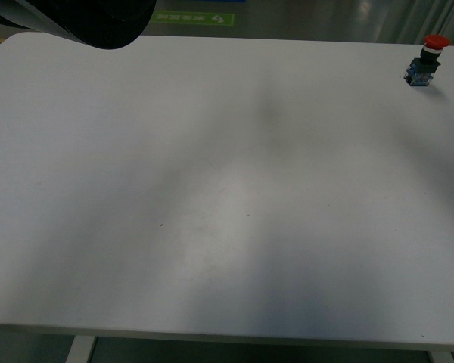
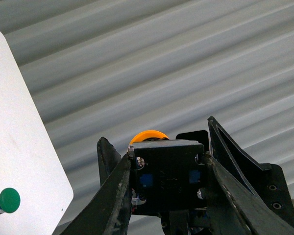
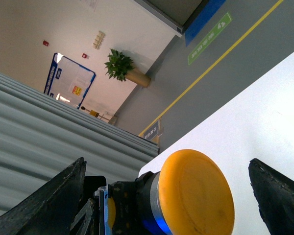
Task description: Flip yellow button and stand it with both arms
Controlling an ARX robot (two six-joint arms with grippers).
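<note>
In the left wrist view my left gripper (image 2: 159,149) is shut on the blue-black blocky body of the yellow button (image 2: 166,171), held up off the table; the orange-yellow cap points away from the camera and only its rim shows. In the right wrist view the yellow button (image 3: 196,193) faces the camera cap first, between the two wide-apart fingers of my right gripper (image 3: 167,169), which is open and does not touch it. One finger (image 3: 63,196) stands beside the button's collar and the other finger (image 3: 279,196) well clear of the cap. Neither gripper shows in the front view.
A red-capped button (image 1: 426,62) stands at the far right of the white table (image 1: 227,212). A green-capped button (image 2: 7,200) stands near the table's rounded corner (image 2: 19,147). A black arm part (image 1: 98,19) hangs over the far left corner.
</note>
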